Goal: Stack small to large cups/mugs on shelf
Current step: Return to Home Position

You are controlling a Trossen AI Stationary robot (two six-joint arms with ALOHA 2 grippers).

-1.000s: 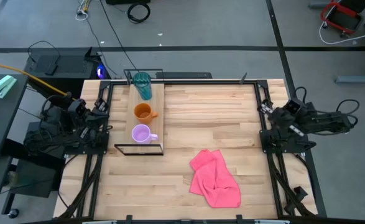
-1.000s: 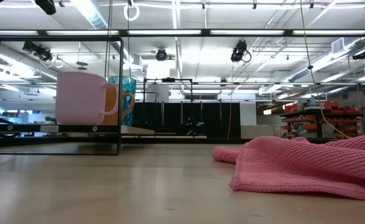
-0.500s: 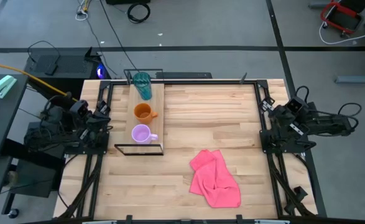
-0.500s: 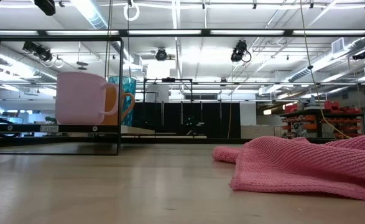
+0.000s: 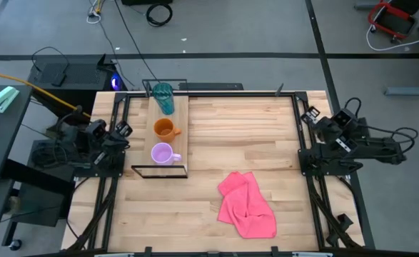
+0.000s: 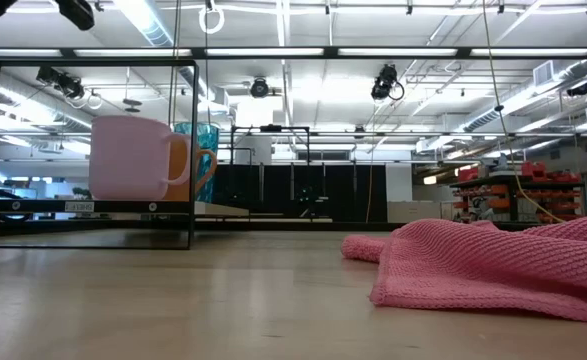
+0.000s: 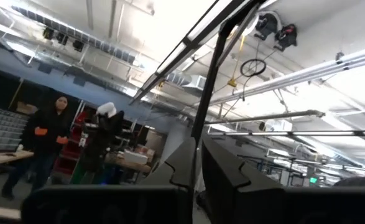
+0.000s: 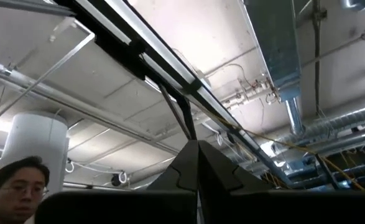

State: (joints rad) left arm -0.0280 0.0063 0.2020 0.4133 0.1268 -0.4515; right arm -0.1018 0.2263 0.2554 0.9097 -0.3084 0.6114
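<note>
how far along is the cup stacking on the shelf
Nearly done. The lilac mug, orange mug and teal tumbler stand on the shelf, small to large. Nothing is in hand: left pincer and right pincer are shut, arms folded at the table's sides. Only homing may remain.

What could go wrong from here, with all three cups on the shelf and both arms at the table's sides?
1. The left gripper sits close beside the shelf; a stray swing could knock its frame.
2. The teal tumbler is the tallest and stands at the shelf's far end, so it seems likeliest to topple.
3. The purple mug stands near the front end; a jolt might push it off.
The right gripper is far away, so it poses little risk.
</note>
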